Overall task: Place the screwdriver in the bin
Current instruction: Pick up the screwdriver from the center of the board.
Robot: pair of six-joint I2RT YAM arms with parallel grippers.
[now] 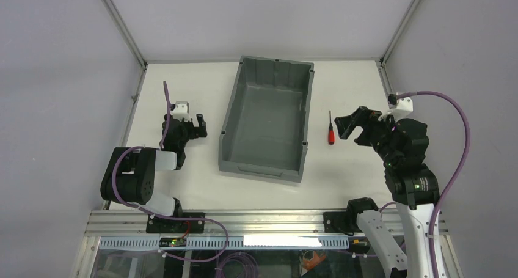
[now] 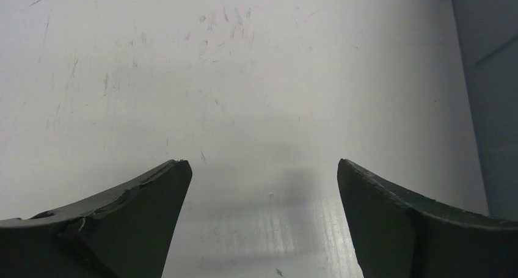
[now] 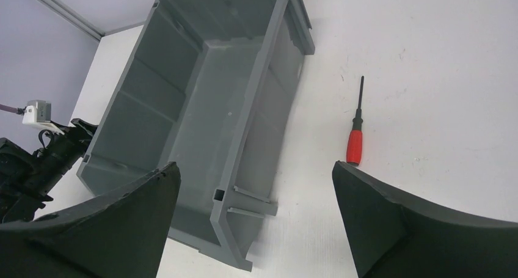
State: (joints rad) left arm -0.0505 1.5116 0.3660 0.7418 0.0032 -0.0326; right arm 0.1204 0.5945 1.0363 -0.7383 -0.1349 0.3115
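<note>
Grey walls (image 1: 61,76) enclose a scuffed white worktop (image 1: 354,82). The screwdriver (image 1: 331,133) lies beside the bin (image 1: 231,125), near the spread right tool (image 1: 350,130). The left tool (image 2: 262,168), also spread, seemingly hovers low.

The bin (image 3: 153,101) ahead of the right gripper (image 3: 253,168) looks like matt grey plastic, and the screwdriver (image 3: 355,145) handle's smooth red plastic. The table (image 2: 183,76) under the left gripper (image 2: 262,165) is white, scuffed, slightly sheeny.

Red-handled screwdriver (image 1: 331,132) flat on table, just right of empty grey bin (image 1: 244,165)
</note>
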